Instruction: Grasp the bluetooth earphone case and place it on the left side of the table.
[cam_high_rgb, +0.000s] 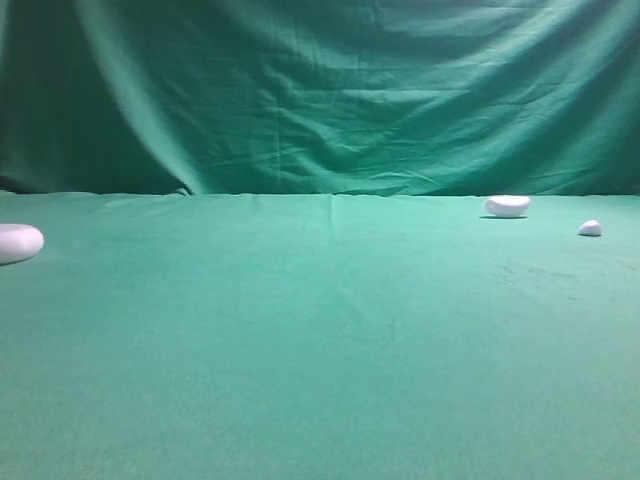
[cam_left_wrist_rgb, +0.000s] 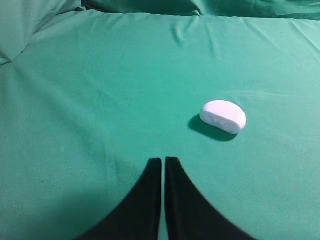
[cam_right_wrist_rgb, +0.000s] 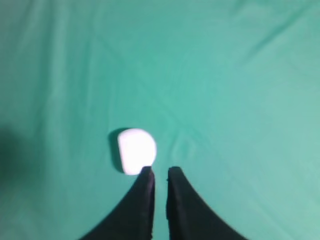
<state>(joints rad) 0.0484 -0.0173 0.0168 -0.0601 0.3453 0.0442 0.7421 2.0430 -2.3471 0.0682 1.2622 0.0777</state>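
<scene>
The bluetooth earphone case (cam_high_rgb: 18, 243) lies on the table (cam_high_rgb: 320, 350) at the far left edge of the exterior high frame, partly cut off by the border, touched by nothing. At the upper right of that frame a small white bowl-shaped piece (cam_high_rgb: 507, 206) rests on the green cloth, with a tiny white pebble-like piece (cam_high_rgb: 590, 229) just to its right and a little lower. Whether the bowl-shaped piece holds anything cannot be told. A wrinkled green curtain (cam_high_rgb: 320, 90) fills the top of the frame. Neither arm shows in this view.

The left wrist view adds the left gripper (cam_left_wrist_rgb: 163, 161) at the bottom centre, jaws pressed nearly together and holding nothing; a white rounded piece (cam_left_wrist_rgb: 223, 116) sits on the cloth to the upper right of the tips, apart from them.

The right wrist view shows the right gripper (cam_right_wrist_rgb: 160, 171) at the bottom centre, clenched on nothing, with a white rounded piece (cam_right_wrist_rgb: 136, 151) just above the left fingertip (cam_right_wrist_rgb: 146, 172), touching or nearly so; which one cannot be told.
</scene>
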